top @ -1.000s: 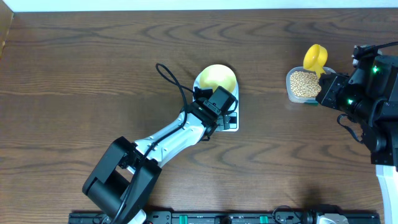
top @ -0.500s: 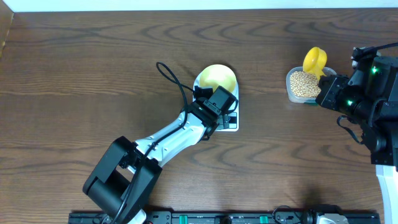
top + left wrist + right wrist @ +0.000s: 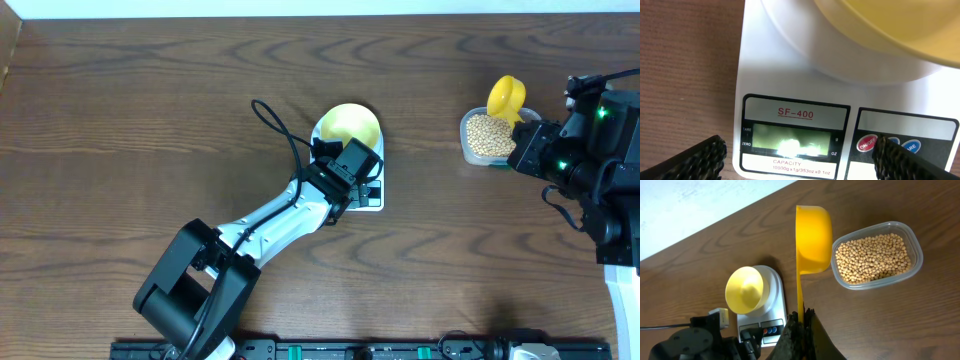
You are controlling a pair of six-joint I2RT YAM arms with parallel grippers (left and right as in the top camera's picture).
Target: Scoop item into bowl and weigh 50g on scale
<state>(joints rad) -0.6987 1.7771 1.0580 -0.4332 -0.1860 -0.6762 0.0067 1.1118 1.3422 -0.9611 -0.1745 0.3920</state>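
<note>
Nothing has shifted since a second ago, both my arms are parked, so I judge the scooping has not begun. Dark wood-grain table (image 3: 120, 120) below. My left gripper (image 3: 799, 159) hovers spread wide over the front of the scale (image 3: 780, 70), smooth white plastic; glare washes out its display. My right gripper (image 3: 801, 325) is clamped on the thin handle of the glossy yellow scoop (image 3: 812, 235), held well above the clear rounded tub (image 3: 912, 250). The pale-yellow bowl (image 3: 744, 290) sits on the scale, looking empty. The beans (image 3: 872, 257), small, round and tan, all lie in the tub.
</note>
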